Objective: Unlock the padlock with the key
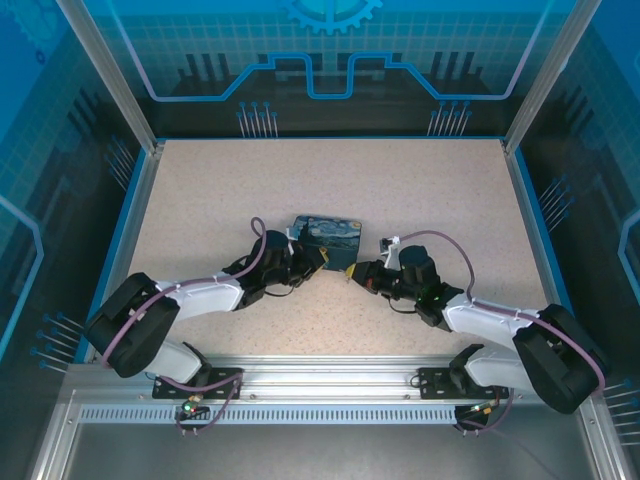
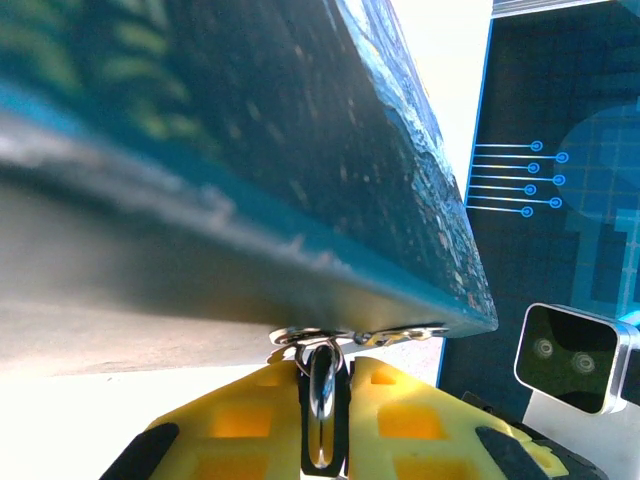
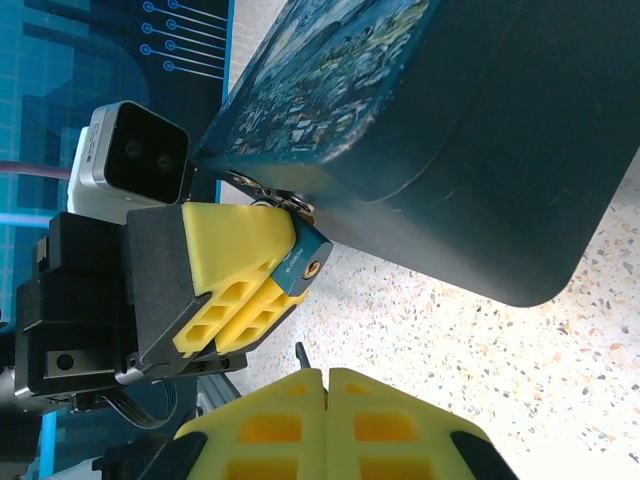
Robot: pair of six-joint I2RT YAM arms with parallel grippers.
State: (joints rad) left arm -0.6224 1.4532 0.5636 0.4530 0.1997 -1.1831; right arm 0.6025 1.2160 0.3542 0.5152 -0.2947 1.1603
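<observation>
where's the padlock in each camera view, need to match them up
top external: padlock at picture centre, in the left gripper.
left wrist: padlock at the bottom, in that gripper.
right wrist: padlock near the centre.
shared landmark: the left gripper pinching the padlock at the box's edge.

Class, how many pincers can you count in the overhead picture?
2. The left pincer is at the near edge of the box; the right pincer lies just right of it.

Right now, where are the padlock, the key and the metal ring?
padlock [image 1: 335,232]: right wrist view, its face with the keyhole.
key [image 3: 299,354]: right wrist view, its dark protruding tip.
metal ring [image 2: 320,375]: left wrist view, the upper part of its loop.
</observation>
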